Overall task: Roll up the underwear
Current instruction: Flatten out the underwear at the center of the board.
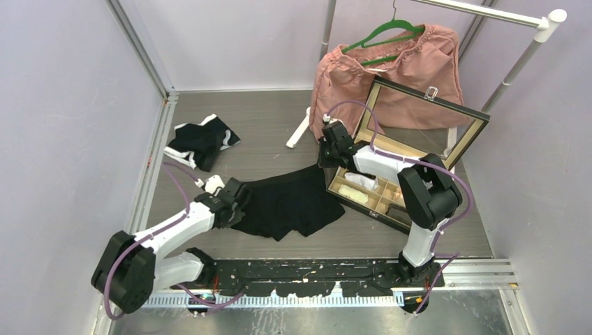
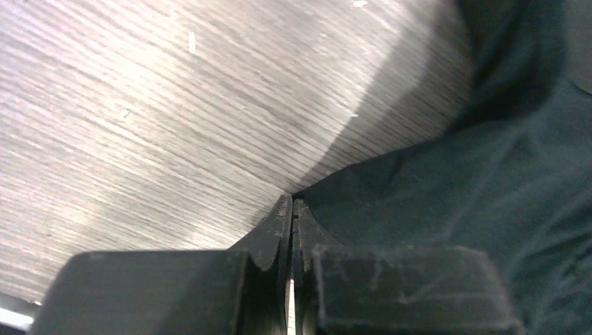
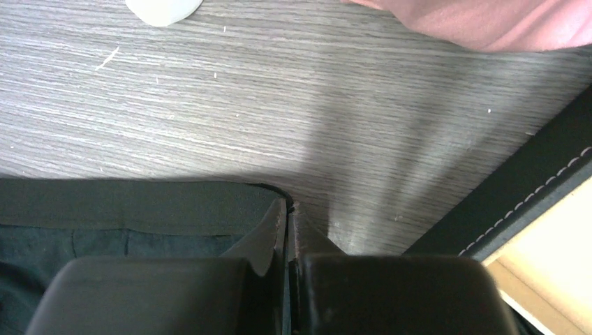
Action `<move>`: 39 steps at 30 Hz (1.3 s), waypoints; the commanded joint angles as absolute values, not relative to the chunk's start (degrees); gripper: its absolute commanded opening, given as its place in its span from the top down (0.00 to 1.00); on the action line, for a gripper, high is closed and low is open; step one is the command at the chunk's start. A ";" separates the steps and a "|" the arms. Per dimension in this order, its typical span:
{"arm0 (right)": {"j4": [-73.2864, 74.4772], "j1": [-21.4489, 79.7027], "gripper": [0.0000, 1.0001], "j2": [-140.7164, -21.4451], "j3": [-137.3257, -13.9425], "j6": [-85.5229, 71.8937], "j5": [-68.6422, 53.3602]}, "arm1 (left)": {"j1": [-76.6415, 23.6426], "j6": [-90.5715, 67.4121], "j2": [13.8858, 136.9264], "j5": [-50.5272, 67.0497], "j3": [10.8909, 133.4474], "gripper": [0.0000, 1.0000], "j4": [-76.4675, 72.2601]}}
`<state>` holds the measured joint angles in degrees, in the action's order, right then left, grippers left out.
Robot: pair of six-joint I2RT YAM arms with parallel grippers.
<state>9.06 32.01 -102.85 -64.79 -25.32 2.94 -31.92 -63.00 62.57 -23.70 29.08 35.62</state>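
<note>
Black underwear (image 1: pixel 290 202) lies spread flat on the grey table, just ahead of the arm bases. My left gripper (image 1: pixel 242 197) is at its left edge. In the left wrist view the jaws (image 2: pixel 290 204) are shut, and the edge of the dark cloth (image 2: pixel 475 209) runs right into their tips. My right gripper (image 1: pixel 327 165) is at the upper right corner. Its jaws (image 3: pixel 287 206) are shut on the corner of the black waistband (image 3: pixel 132 206). A second pair of underwear (image 1: pixel 202 143), black and white, lies crumpled at the back left.
An open black box (image 1: pixel 363 209) with tan compartments sits right of the spread underwear, its glazed lid (image 1: pixel 447 115) raised; its edge (image 3: pixel 530 188) lies close to my right gripper. A pink garment (image 1: pixel 391 70) on a green hanger hangs from a white rack (image 1: pixel 520 66) behind.
</note>
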 commanded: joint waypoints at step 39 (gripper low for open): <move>10.26 32.69 0.95 -104.26 -69.61 -23.99 -4.15 | -18.19 -43.03 60.52 -0.32 36.17 0.99 16.59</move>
<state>10.87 32.18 -103.66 -67.18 -23.90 -2.50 -18.26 -48.90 55.11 -8.36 36.16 28.08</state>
